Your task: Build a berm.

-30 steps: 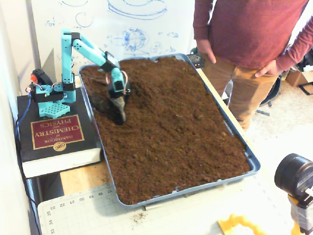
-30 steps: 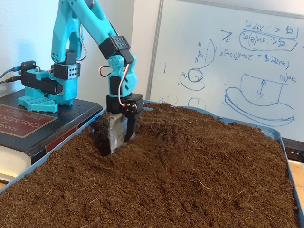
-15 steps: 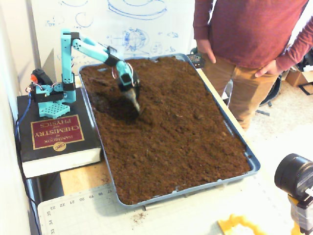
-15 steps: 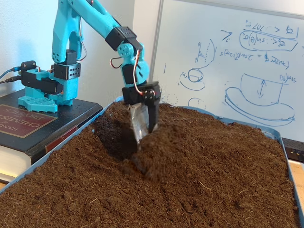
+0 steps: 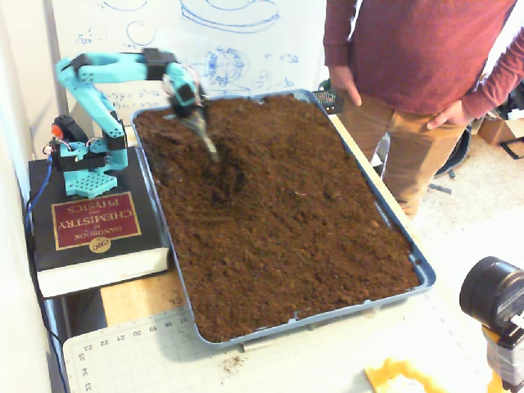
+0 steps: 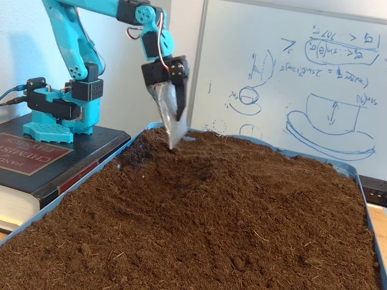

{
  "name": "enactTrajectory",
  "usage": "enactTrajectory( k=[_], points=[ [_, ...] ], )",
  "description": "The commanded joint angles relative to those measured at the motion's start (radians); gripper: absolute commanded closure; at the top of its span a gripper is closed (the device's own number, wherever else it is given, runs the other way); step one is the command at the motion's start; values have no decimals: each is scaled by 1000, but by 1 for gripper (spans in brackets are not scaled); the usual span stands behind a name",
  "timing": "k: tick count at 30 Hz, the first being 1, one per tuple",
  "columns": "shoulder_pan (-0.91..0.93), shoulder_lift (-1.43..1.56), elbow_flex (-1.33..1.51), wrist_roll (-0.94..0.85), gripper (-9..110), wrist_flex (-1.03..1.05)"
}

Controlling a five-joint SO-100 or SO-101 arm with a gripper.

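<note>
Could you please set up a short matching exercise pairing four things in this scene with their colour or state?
Things:
1. gripper
2. tray
3. book
4. soil

Descriptions:
a. dark brown and crumbly
b. raised, tip clear of the soil
c. lying flat under the arm's base
d. blue rim around the soil

Pairs: 1-b, 2-d, 3-c, 4-a

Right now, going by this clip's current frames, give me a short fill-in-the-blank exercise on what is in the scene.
1. The gripper hangs ___ the soil, not buried in it.
2. The soil fills a shallow tray whose rim is ___ in colour.
3. The arm's base stands on a thick ___.
4. Behind the tray hangs a ___ covered with sketches.

Missing words: above; blue; book; whiteboard
</note>
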Motion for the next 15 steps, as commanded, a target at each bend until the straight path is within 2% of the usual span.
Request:
enactTrajectory(
  k=[1,8,15],
  points=[
    [-118,61,49,9,101,95],
    [-170,-178,121,92,101,78],
    [-252,-373,120,252,101,-212]
  ],
)
